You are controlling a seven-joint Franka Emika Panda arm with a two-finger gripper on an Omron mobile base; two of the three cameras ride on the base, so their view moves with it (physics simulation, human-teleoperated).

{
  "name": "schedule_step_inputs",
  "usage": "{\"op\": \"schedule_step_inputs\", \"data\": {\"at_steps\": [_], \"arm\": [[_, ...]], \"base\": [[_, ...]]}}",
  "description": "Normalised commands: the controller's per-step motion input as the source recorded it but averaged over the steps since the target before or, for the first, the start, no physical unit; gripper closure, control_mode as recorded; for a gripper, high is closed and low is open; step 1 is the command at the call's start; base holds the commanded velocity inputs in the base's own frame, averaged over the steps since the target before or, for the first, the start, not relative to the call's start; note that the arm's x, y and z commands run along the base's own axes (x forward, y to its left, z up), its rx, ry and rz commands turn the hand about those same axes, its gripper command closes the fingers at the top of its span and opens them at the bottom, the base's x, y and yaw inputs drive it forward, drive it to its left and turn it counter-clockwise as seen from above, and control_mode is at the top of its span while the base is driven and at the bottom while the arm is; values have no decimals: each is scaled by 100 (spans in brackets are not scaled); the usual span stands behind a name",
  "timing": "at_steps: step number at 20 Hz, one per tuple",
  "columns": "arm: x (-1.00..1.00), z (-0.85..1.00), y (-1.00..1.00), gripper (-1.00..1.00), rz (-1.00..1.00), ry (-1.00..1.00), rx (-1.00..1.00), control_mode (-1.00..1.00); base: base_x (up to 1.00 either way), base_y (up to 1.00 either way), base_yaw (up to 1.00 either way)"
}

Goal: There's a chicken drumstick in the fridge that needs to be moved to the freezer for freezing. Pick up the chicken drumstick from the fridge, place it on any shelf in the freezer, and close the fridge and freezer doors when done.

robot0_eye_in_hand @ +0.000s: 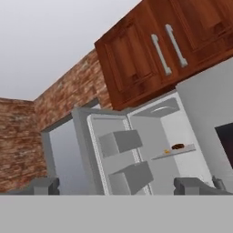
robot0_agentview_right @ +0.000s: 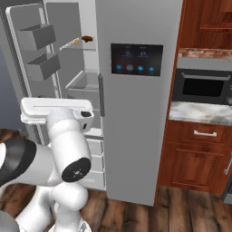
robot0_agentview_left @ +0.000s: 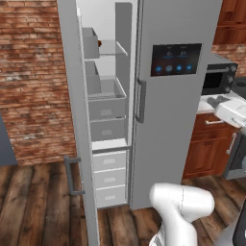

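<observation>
The chicken drumstick (robot0_agentview_right: 87,39) (robot0_eye_in_hand: 178,146) (robot0_agentview_left: 99,43) lies on the upper glass shelf (robot0_agentview_right: 71,44) (robot0_eye_in_hand: 182,151) of the narrow freezer (robot0_agentview_left: 108,110), beside a small orange item (robot0_agentview_right: 76,41). The freezer door (robot0_agentview_left: 72,96) (robot0_agentview_right: 36,50) (robot0_eye_in_hand: 113,154) stands wide open to the left. To its right, the wide fridge door (robot0_agentview_left: 178,120) (robot0_agentview_right: 136,136) with the dark screen (robot0_agentview_left: 176,59) is shut. My gripper (robot0_eye_in_hand: 118,186) is open and holds nothing. It is well back from the unit and tilted upward. The white hand (robot0_agentview_right: 54,111) (robot0_agentview_left: 233,113) sits near the cameras.
Grey bins (robot0_agentview_right: 40,36) (robot0_eye_in_hand: 120,142) hang inside the open freezer door, whose handle (robot0_agentview_left: 72,175) juts out low. A microwave (robot0_agentview_left: 218,79) (robot0_agentview_right: 201,88) sits over a stone counter (robot0_agentview_right: 199,113), with wooden cabinets (robot0_agentview_right: 195,158) to the right. A brick wall (robot0_agentview_left: 29,72) is on the left.
</observation>
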Motion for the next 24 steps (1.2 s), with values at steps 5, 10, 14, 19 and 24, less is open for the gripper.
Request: {"op": "schedule_step_inputs", "data": {"at_steps": [5,10,14,19,24], "arm": [[-70,0,99,-100,-9,1,1,-100],[-25,-7,100,-100,-22,0,-1,-100],[-6,-13,100,-100,-29,0,-3,-100],[28,-29,100,-100,-34,-9,-7,-100],[15,-48,100,-100,-37,-15,-8,-100]], "base": [[0,0,0],[0,0,0],[0,0,0],[0,0,0],[0,0,0]]}}
